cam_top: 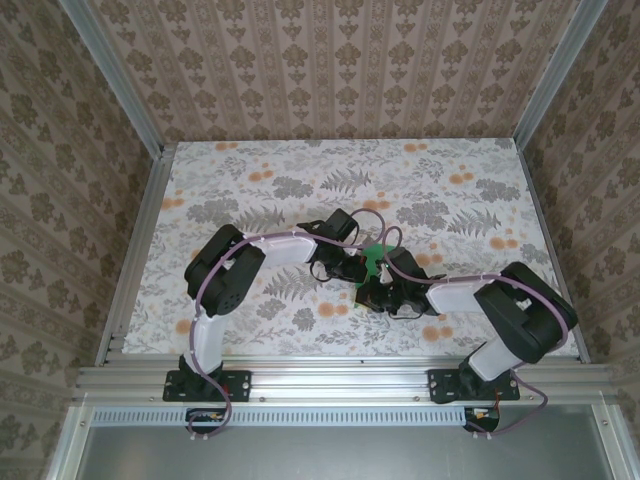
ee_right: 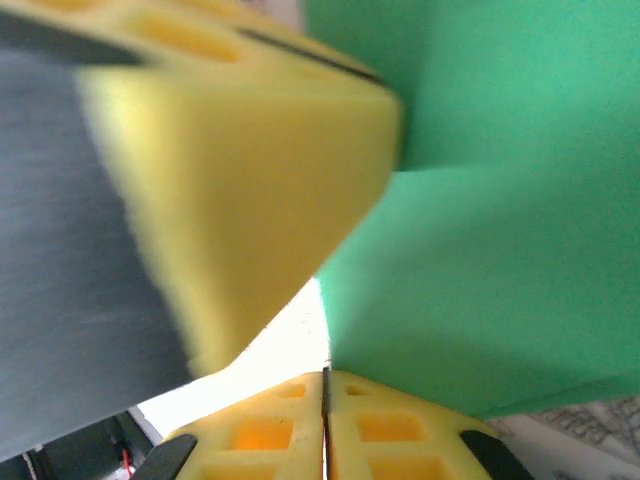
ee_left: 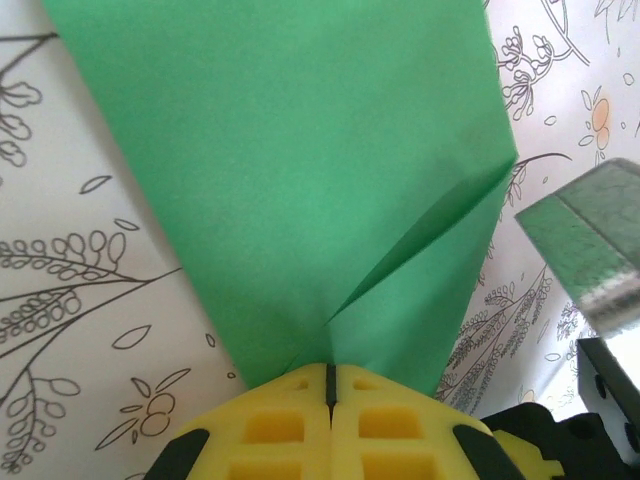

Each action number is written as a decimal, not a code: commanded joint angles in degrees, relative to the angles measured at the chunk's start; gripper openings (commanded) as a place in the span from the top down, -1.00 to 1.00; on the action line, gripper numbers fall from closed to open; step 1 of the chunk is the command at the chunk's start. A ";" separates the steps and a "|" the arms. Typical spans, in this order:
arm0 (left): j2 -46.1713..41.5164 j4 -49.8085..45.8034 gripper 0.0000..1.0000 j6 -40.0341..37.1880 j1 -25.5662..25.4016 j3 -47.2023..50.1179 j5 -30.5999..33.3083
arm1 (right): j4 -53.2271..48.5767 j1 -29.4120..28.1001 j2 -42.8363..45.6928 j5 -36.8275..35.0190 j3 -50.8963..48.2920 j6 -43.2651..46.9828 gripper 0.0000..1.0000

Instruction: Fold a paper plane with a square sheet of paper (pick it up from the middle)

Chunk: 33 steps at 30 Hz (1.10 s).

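Closest to me are the yellow pads (ee_left: 290, 420) of the left gripper (ee_left: 329, 375), at 6 o'clock in its own wrist view. They are pressed flat together, and the lower end of the sheet of paper (ee_left: 300, 170) runs straight into the seam between them, so I take it to be pinched there. From that pinch the green sheet fans up toward 12 o'clock. It hangs above the floral table (ee_left: 70, 300) rather than lying on it, which I'd guess keeps both faces free for folding. One crease slants from just above the pads toward 2 o'clock, with a flap lying over the sheet below it. I'd call this an early fold, well short of a plane.

From above, a scrap of green shows near the middle of the table, between the two wrists, with the left gripper at about 9 o'clock of it and the right gripper (cam_top: 378, 290) at about 6 o'clock.

In the right wrist view the right gripper's pads (ee_right: 390, 440) also meet along a closed seam at 6 o'clock. An edge of the sheet comes down into that seam, so it looks clamped on the paper too. A second grip close to the first would let one arm hold while the other bends. The blurred yellow block at 10 o'clock is the left gripper's pad, just beside.

I count one sheet, one visible crease, two arms and two grippers.
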<state>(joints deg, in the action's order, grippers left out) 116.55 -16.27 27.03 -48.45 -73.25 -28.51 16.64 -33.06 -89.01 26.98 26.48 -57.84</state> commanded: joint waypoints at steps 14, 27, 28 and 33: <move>1.42 -2.13 0.93 0.75 -0.05 0.13 1.09 | -6.20 -3.26 0.69 -3.39 1.94 -0.16 0.80; 0.43 -2.66 0.93 0.44 -0.02 1.08 1.66 | -13.02 6.25 8.94 -5.26 2.18 3.72 0.83; 0.39 -2.63 0.93 0.39 0.00 1.10 1.62 | -12.53 7.64 8.94 -4.68 2.33 4.24 0.83; 0.43 -2.77 0.94 0.32 -0.02 0.86 1.49 | -9.05 10.31 4.34 -0.64 4.62 4.94 0.83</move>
<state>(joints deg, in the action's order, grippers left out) 116.55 -16.25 27.46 -48.42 -73.25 -28.49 6.20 -22.96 -81.73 23.14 29.32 -54.04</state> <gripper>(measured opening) 0.055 0.086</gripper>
